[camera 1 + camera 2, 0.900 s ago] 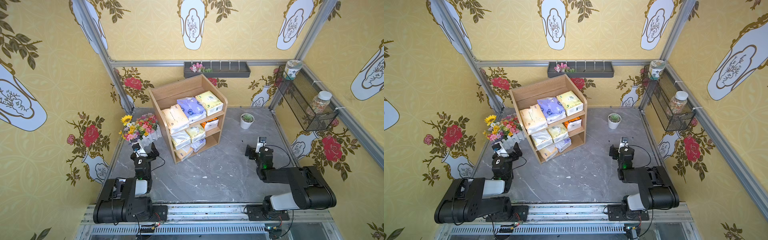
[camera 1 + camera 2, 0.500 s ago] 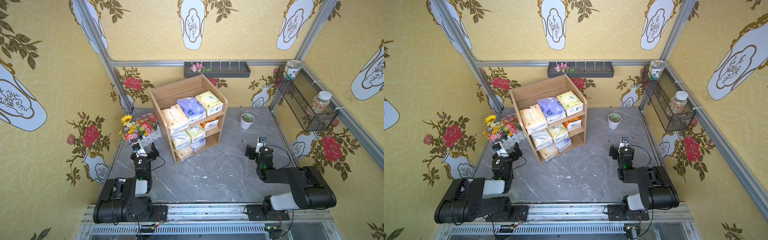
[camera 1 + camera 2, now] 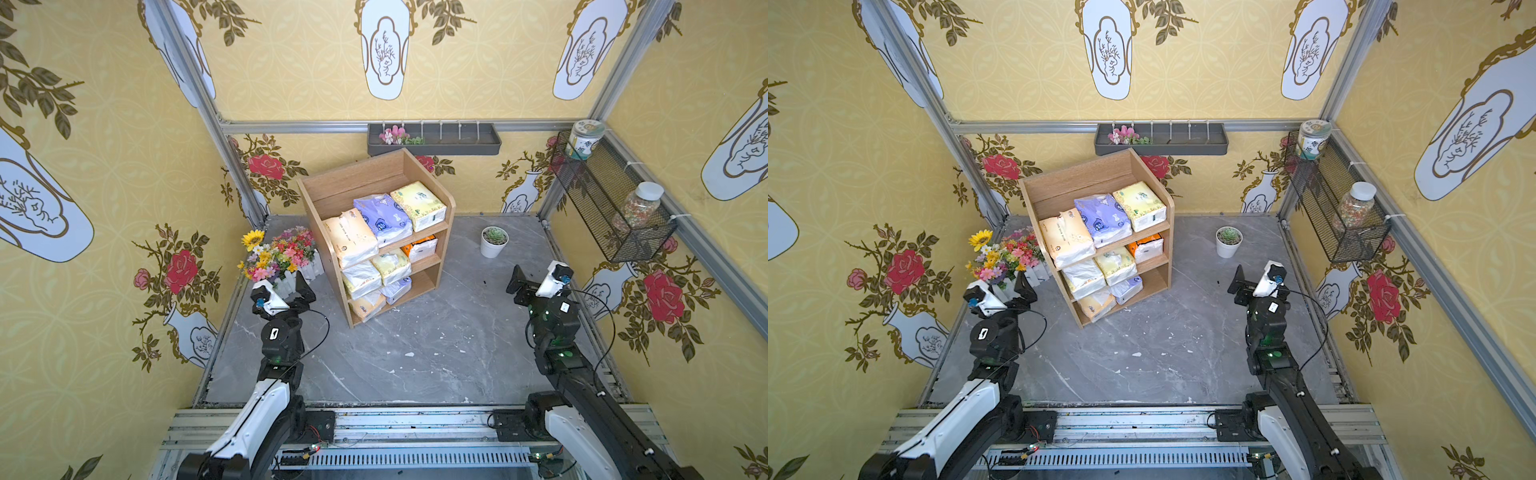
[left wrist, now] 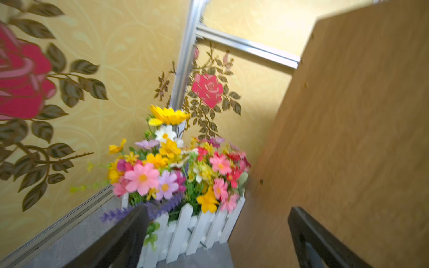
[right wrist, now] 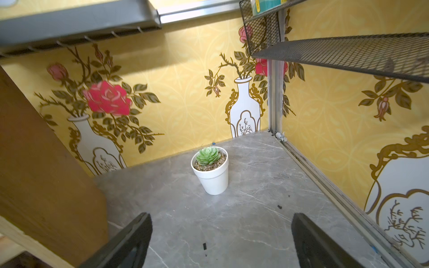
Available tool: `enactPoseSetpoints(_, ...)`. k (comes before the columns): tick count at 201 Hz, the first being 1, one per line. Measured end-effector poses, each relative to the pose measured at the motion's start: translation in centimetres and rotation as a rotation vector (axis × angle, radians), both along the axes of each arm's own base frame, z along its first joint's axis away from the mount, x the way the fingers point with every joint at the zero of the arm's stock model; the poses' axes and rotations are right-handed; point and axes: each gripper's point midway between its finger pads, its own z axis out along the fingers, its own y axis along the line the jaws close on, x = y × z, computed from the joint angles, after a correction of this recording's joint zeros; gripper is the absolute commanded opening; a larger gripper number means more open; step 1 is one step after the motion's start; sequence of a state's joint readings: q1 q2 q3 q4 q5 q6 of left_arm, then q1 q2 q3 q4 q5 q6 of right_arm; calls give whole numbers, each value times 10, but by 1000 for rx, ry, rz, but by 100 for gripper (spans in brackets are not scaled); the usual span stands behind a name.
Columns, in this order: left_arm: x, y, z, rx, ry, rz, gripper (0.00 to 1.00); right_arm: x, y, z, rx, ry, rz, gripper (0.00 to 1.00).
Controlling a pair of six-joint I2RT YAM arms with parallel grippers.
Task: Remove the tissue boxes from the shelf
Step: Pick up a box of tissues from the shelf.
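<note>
**All packs in the shelf, both arms empty**

The shelf (image 3: 353,183) stands on the desk (image 3: 415,357) close to the far edge, a little left of the middle, with its open front toward the near edge. All eight packs lie inside it.

- **Top tier:** three lie side by side, a tan pack (image 3: 349,237), a lavender pack (image 3: 382,214) and a yellow pack (image 3: 417,203) with green print.
- **Middle tier:** this one holds a whitish pack (image 3: 361,276), a pale pack (image 3: 390,266) and an orange pack (image 3: 419,247) that sits deeper in.
- **Bottom tier:** it holds a low tan pack (image 3: 368,305) at the front edge and a low lavender pack (image 3: 397,289) beside it.

The left fingers (image 4: 120,239) are spread wide and hold nothing. They are near the left edge of the desk, in front of the flowers (image 3: 282,253) in their white fence box. The box stands just beside the left side panel of the shelf. The left wrist view is a little blurred.

The right fingers (image 5: 130,239) are also spread wide and empty, above the desk near the right edge. They point toward the white pot (image 5: 212,174) with a small green plant, which stands near the far right corner, well apart from the shelf.
</note>
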State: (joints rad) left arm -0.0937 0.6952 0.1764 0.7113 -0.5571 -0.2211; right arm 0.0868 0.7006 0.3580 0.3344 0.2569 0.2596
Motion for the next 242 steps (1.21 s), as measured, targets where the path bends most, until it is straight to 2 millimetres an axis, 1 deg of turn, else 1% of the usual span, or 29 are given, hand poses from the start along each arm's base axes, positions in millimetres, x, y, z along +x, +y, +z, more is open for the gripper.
enactPoseSetpoints(8, -6, 8, 5, -60, -3, 41, 100, -2, 0, 2, 49, 12, -1, 97)
enactPoseSetpoints(20, -15, 17, 9, -139, -4, 89, 100, -4, 4, 1, 101, 53, 19, 97)
enactPoseSetpoints(34, -23, 18, 12, -182, 13, 93, 100, -4, 11, 1, 146, 103, 61, 97)
enactPoseSetpoints(43, -27, 17, 16, -206, 20, 84, 100, -3, 20, 6, 174, 141, 109, 98)
enactPoseSetpoints(50, -29, 16, 19, -222, 24, 74, 100, -1, 29, 12, 187, 159, 152, 100)
enactPoseSetpoints(58, -31, 12, 24, -242, 39, 52, 100, 1, 41, 22, 225, 182, 212, 95)
enactPoseSetpoints(63, -32, 10, 27, -250, 47, 36, 100, 2, 47, 25, 236, 197, 243, 90)
enactPoseSetpoints(73, -31, 4, 31, -260, 74, -2, 100, 4, 66, 32, 269, 236, 327, 84)
enactPoseSetpoints(85, -30, -7, 34, -278, 116, -63, 100, 5, 92, 37, 317, 290, 433, 82)
enactPoseSetpoints(96, -27, -19, 32, -299, 168, -125, 100, 0, 121, 42, 337, 350, 542, 81)
enactPoseSetpoints(103, -26, -27, 28, -306, 209, -166, 100, -6, 140, 47, 340, 376, 606, 81)
enactPoseSetpoints(112, -25, -35, 24, -315, 254, -210, 100, -16, 166, 60, 332, 392, 699, 80)
enactPoseSetpoints(113, -25, -36, 23, -317, 260, -215, 100, -16, 166, 60, 332, 392, 699, 80)
enactPoseSetpoints(114, -25, -37, 23, -319, 265, -221, 100, -18, 172, 63, 328, 395, 719, 80)
enactPoseSetpoints(125, -25, -47, 16, -340, 320, -267, 100, -30, 202, 82, 307, 399, 821, 78)
enactPoseSetpoints(147, -28, -56, 5, -385, 388, -302, 100, -59, 261, 115, 233, 408, 1015, 76)
enactPoseSetpoints(162, -32, -58, -3, -418, 417, -303, 100, -77, 292, 131, 182, 406, 1112, 74)
enactPoseSetpoints(181, -37, -59, -5, -442, 416, -312, 100, -97, 325, 148, 117, 398, 1203, 71)
enactPoseSetpoints(201, -44, -60, -5, -468, 380, -322, 100, -106, 350, 161, 70, 375, 1251, 69)
enactPoseSetpoints(215, -48, -60, -7, -494, 354, -324, 100, -104, 362, 162, 45, 367, 1253, 66)
enactPoseSetpoints(242, -54, -62, -13, -548, 325, -337, 100, -88, 373, 165, 24, 352, 1205, 63)
